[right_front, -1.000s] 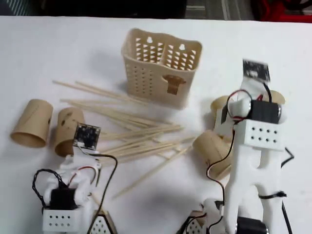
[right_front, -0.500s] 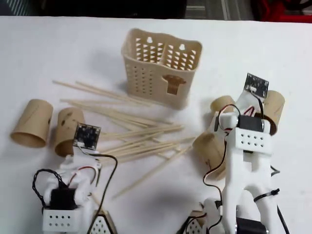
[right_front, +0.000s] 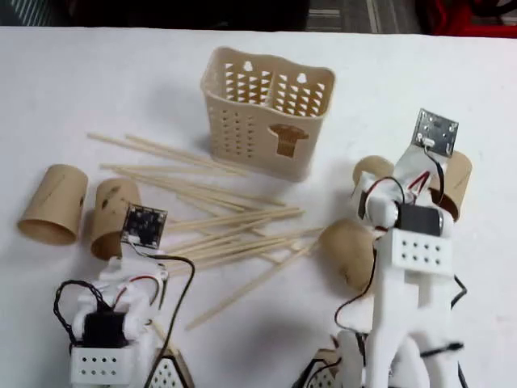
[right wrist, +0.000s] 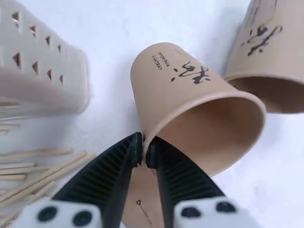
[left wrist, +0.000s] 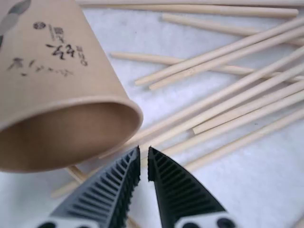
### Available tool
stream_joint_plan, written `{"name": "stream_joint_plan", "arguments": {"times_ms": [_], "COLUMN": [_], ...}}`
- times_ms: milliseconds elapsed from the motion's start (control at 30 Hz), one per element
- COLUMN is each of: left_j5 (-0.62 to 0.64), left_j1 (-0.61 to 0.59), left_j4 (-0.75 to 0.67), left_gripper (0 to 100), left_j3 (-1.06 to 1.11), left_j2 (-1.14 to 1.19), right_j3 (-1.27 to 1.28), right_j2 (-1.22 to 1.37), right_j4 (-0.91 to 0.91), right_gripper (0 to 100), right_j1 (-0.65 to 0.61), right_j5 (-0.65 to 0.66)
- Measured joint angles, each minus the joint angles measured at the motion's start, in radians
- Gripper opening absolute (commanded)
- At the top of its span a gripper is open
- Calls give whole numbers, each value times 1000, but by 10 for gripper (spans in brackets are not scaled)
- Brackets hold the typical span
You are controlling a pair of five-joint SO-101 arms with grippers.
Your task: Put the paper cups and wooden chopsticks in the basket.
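Right claw (right wrist: pixel 144 148) was squeezed shut on the rim of the pinched cup (right wrist: pixel 190 104). The thin paper edge sat right between its two black fingers. That cup lay on its side on the white worktop (right_front: pixel 121 81), with its open mouth turned away from the basket (right_front: pixel 258 133). A second cup (right wrist: pixel 270 52) lay just beside it, also tipped over. A third cup (right_front: pixel 346 252) lay on its side closer to the bottom of the right arm, near the ends of some sticks.

The basket stood upright near the far middle of the worktop. It was apart from all the cups.

The wooden chopsticks (right_front: pixel 218 218) were spread out in a loose, messy pile on the worktop. They lay in front of the basket, between the cups on the left and the cups on the right.

The left claw (left wrist: pixel 143 156) sat low over the worktop. Its two fingers were almost together, with only a thin gap, and nothing was held between them. Its tips were just beside the open mouth of the left cup (left wrist: pixel 61 95), which lay on its side. Chopsticks lay right by the tips, and one stick ran under that cup's rim. One more, the far cup (right_front: pixel 52 204), lay on its side next to the left cup, further out toward the left edge.
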Motion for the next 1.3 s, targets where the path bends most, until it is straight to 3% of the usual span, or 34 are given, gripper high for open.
{"name": "stream_joint_plan", "arguments": {"times_ms": [200, 567, 833, 1300], "left_j5": [0, 0, 0, 0], "left_j1": [0, 0, 0, 0], "left_j4": [0, 0, 0, 0], "left_gripper": [54, 54, 54, 54], "left_j3": [0, 0, 0, 0], "left_j2": [0, 0, 0, 0], "right_j3": [-72, -457, -608, -941], "right_j2": [-130, -146, -146, 299], "right_j4": [75, 164, 164, 236], "right_gripper": [19, 19, 19, 19], "right_j1": [0, -9, -221, -327], "right_j5": [178, 342, 493, 586]}}
